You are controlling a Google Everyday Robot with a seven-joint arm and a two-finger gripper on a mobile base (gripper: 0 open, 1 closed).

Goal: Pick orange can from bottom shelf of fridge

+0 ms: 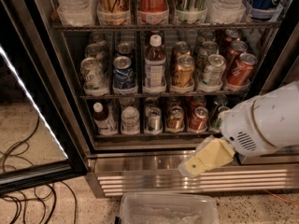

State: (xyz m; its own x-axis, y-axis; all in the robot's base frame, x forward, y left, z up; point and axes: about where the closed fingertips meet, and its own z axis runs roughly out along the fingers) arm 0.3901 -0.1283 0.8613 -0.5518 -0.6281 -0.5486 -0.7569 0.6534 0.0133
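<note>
Nearest you, a clear plastic bin (pixel 168 209) is sitting on the floor, below and left of the pincer (pixel 191 166). The pincer is hanging in front of the fridge (pixel 70 106), level with its ribbed steel base panel (pixel 140 181), and is pointing down-left. Nothing is showing in its grip, and you cannot tell how far open it is. Farther in and higher, the bottom shelf (pixel 117 135) is carrying a row of small cans. The orange can (pixel 198 118) is standing upright there, long axis vertical, above the pincer's tip and deeper inside, between a gold-brown can (pixel 175 118) and a green can (pixel 217 116). You are likely needing to raise and level the pincer before reaching in.
</note>
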